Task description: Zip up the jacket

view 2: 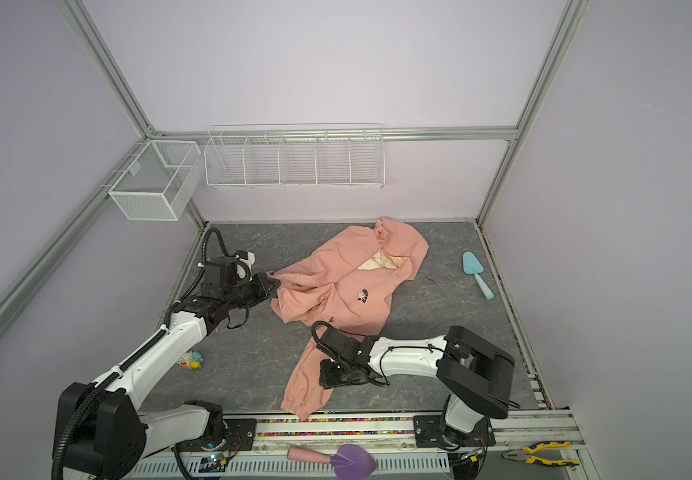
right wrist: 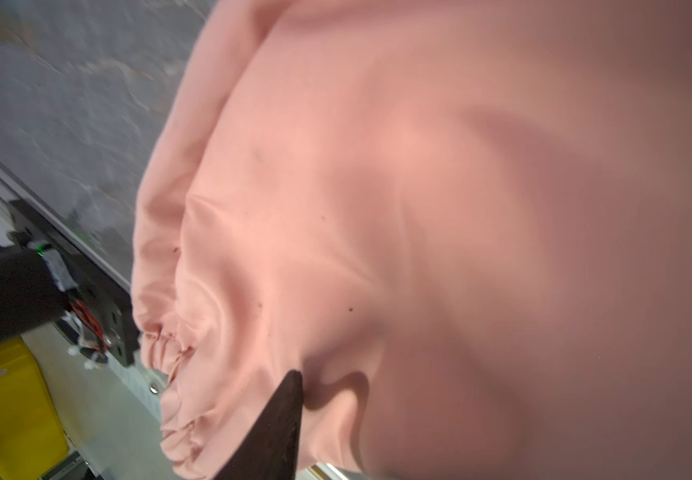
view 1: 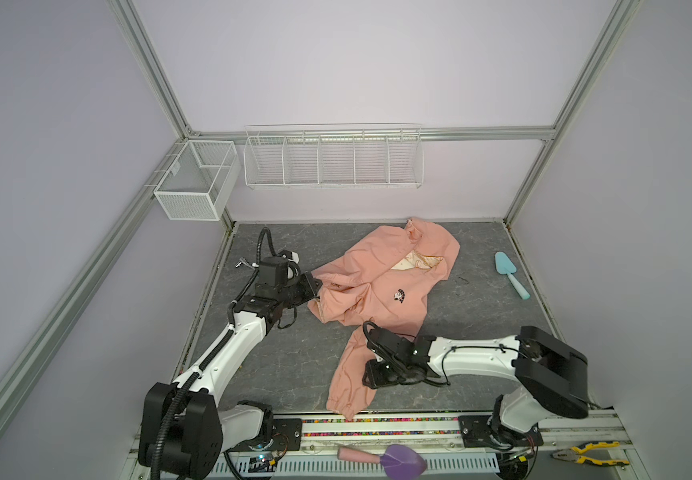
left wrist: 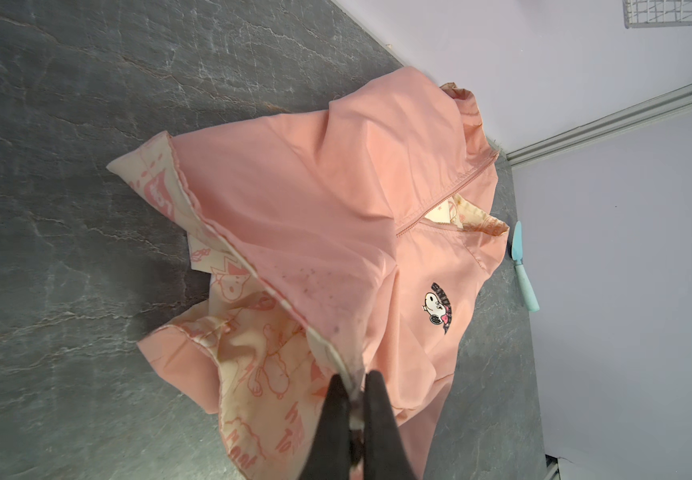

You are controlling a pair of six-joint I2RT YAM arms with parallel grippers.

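The salmon-pink jacket (view 1: 377, 286) lies front up on the grey table, its cartoon badge (view 1: 398, 296) showing. Cream lining (view 1: 417, 262) shows at the neck, where the zip (left wrist: 444, 199) is parted. My left gripper (left wrist: 354, 380) is shut on the jacket's bottom edge at its left side, seen in both top views (view 2: 275, 286). My right gripper (view 1: 371, 376) sits low on the sleeve (view 1: 350, 374) that runs toward the front rail. In the right wrist view one finger (right wrist: 286, 407) presses beside a fold of sleeve; the other finger is hidden by cloth.
A light-blue trowel (view 1: 511, 269) lies at the right of the table. Wire baskets (view 1: 331, 158) hang on the back wall. A small duck toy (view 2: 191, 360) sits by the left arm. A purple scoop (view 1: 402, 459) and yellow pliers (view 1: 589, 453) lie beyond the front rail.
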